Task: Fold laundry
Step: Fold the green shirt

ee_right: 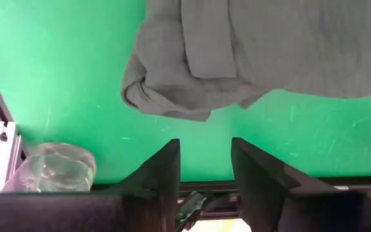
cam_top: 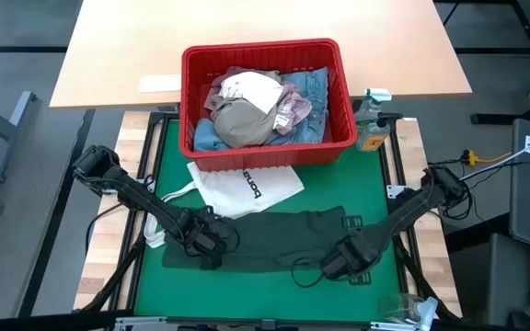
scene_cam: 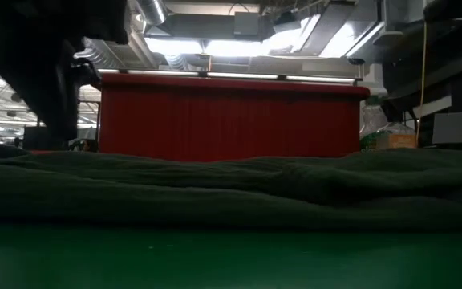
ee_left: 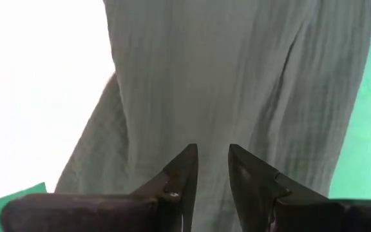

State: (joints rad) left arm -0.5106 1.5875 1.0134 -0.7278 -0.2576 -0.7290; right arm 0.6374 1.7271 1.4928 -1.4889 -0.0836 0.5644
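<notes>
Dark green top (cam_top: 274, 237) lies spread flat across lower centre of the green tabletop (cam_top: 375, 184), below the red basket (cam_top: 267, 147). Left hand (cam_top: 212, 246) over its left end, fingers narrowly apart, gripping it. Right hand (cam_top: 339, 267) at its lower right edge, fingers apart, holding nothing.

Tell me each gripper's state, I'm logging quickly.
Left gripper: closed on the dark green top.
Right gripper: open, empty, above the green mat.

A robotics lab: green-matted test bench (cam_top: 375, 198) on an aluminium frame, ceiling strip lights (scene_cam: 239, 44), exposed ducting overhead.
</notes>
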